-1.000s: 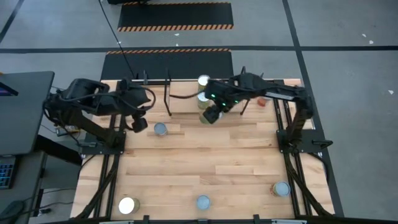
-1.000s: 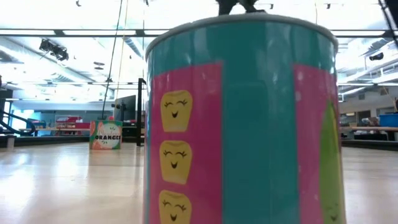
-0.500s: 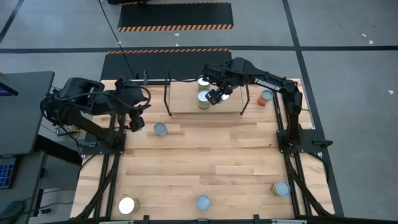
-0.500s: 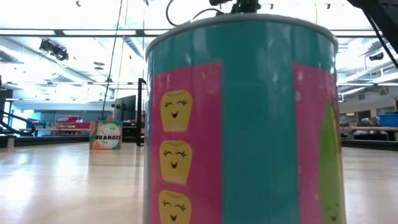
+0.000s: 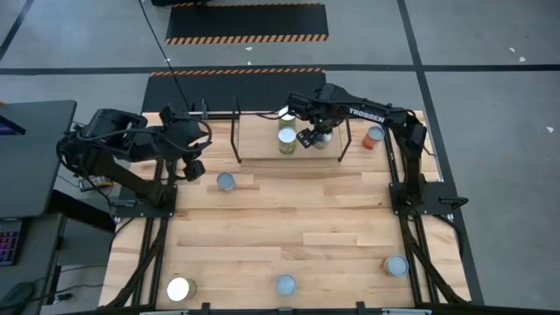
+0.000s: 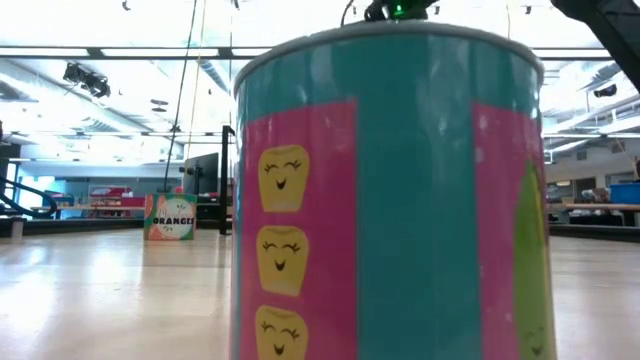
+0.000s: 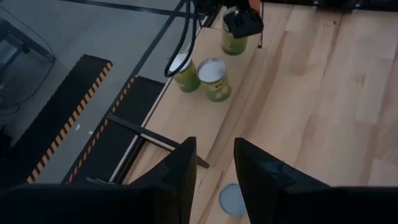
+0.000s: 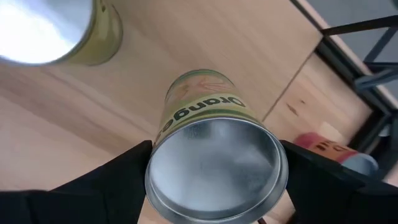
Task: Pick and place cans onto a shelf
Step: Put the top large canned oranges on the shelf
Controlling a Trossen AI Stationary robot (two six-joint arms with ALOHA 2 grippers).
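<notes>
Now on the shelf [image 5: 262, 145], far side: two yellow-green cans [image 5: 286, 140], third can [image 8: 208, 140] clamped in right gripper [image 5: 317, 136]; left gripper [image 7: 213, 171] apart, far left

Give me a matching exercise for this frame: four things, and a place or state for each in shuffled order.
1. right gripper
2. left gripper
3. teal and pink can
4. red can

a. open, near a loose can
b. right of the shelf
c. fills the low view
d. shut on the Oranges can over the shelf

Pairs: 1-d, 2-a, 3-c, 4-b
</notes>
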